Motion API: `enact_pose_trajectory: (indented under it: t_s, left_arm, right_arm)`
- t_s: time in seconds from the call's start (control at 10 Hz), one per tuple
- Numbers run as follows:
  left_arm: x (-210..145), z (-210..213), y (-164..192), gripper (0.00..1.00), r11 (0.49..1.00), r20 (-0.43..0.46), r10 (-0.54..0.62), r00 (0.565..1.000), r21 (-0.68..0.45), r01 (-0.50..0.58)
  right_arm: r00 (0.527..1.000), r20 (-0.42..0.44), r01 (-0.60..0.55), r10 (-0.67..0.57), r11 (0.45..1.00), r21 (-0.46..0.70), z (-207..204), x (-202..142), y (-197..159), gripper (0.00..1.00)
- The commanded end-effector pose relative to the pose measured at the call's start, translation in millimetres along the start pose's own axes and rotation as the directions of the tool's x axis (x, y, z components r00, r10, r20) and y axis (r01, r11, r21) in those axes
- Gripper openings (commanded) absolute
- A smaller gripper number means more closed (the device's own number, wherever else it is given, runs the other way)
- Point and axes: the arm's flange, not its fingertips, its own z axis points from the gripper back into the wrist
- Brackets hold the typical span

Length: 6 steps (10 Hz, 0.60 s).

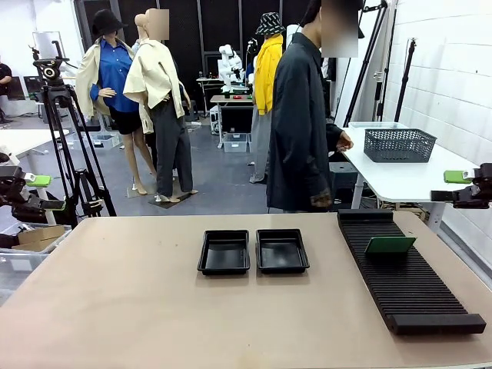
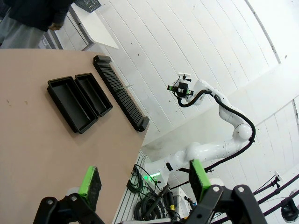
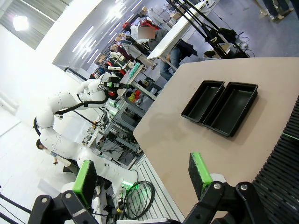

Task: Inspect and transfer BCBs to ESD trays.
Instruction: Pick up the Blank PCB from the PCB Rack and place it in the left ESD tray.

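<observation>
One released, empty left end effector (image 1: 46,192) hangs at nine o'clock, off the desk (image 1: 115,307); two empty ESD trays (image 1: 224,252) sit just beside each other at centre; one green BCB (image 1: 390,245) stands on edge in the black slotted rack (image 1: 415,292) at three o'clock; the right end effector (image 1: 460,186), released and empty, hangs past that edge.

board (image 1: 390,245) on rack (image 1: 415,296), right of trays (image 1: 281,269)

Held high, left gripper (image 2: 145,181) and right gripper (image 3: 142,175) have fingers spread.
</observation>
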Motion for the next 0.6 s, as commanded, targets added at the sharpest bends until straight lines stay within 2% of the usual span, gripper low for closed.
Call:
enact_pose_trajectory:
  t_s: [0.0, 0.5]
  left_arm:
    - [-0.4, 1.1, -0.8, 1.00, 1.000, 0.003, 0.007, 1.000, -0.002, -0.007]
    - [-0.4, 1.1, -0.8, 1.00, 1.000, 0.003, 0.007, 1.000, -0.002, -0.007]
  right_arm:
    - [1.000, -0.001, 0.000, 0.000, 1.000, 0.011, 0.7, -1.1, -0.2, 1.00]
    - [1.000, -0.001, 0.000, 0.000, 1.000, 0.011, 0.7, -1.1, -0.2, 1.00]
